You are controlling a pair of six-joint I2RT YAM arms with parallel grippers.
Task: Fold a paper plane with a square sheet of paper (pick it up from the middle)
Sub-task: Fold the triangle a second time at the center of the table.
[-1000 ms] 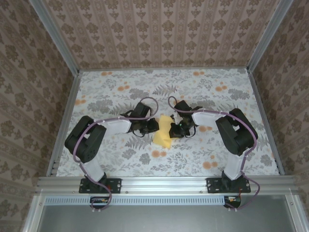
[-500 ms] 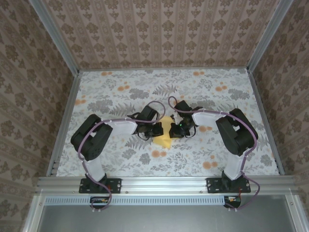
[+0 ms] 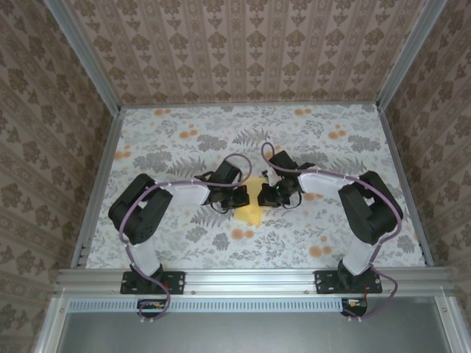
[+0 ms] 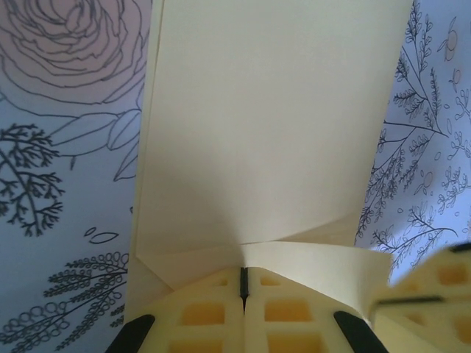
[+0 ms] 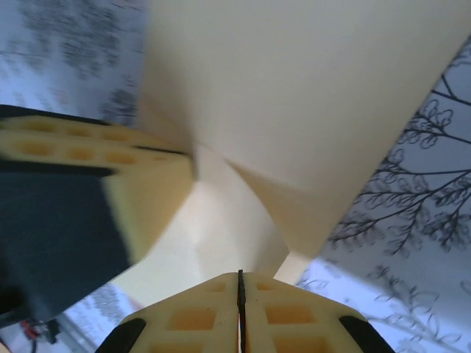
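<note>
You are looking down on a table [image 3: 176,132] covered in a grey floral print with small orange blotches, and it is sitting inside patterned walls. Your left arm [image 3: 143,209] and right arm [image 3: 368,209] are both bending in toward the middle of the table, so the two wrists are facing each other just apart.

Between them the pale yellow sheet of paper [image 3: 252,213] is lying partly folded. Its lower corner is poking out toward the near edge, and the rest is sitting under the two grippers. In the left wrist view the sheet of paper [image 4: 272,132] is stretching away from the fingers as a broad flat panel with a folded flap across its near end. In the right wrist view it [image 5: 309,88] is rising as a tilted panel over a creased lower layer.

Your left gripper [image 3: 239,197] [image 4: 243,283] is pressing its fingers together, with only a thin dark seam between the pads, and is pinching the near edge of the sheet.

Your right gripper [image 3: 263,195] [image 5: 240,283] is pressed together in the same way but is holding nothing, just clear of the sheet.
</note>
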